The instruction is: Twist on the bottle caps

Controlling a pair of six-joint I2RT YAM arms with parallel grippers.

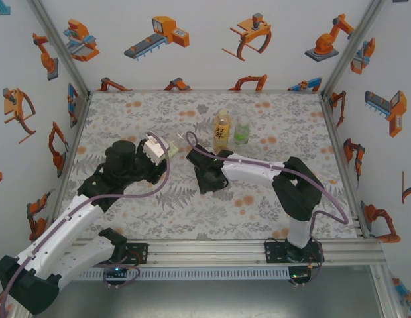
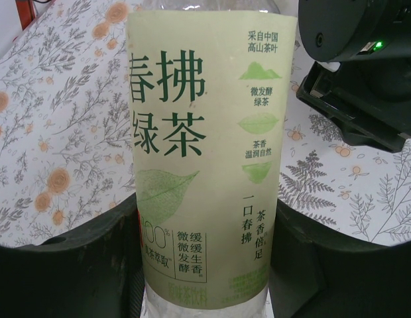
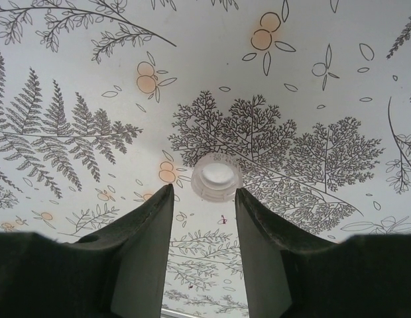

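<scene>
Top: left claw clamped on clear plastic bottle w/ pale green-lettered label, left-centre over floral tabletop; right claw just beside.
Left wrist: bottle's long axis runs up-down, crosswise to fingers.
Right wrist: fingers apart, holding nothing; small white round plastic cap on tabletop just past tips, open side up.

White cap lies flat, apparently upturned.

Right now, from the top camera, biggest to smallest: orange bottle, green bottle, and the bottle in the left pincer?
1. orange bottle
2. green bottle
Unranked: held bottle, partly hidden by the left pincer.
</scene>
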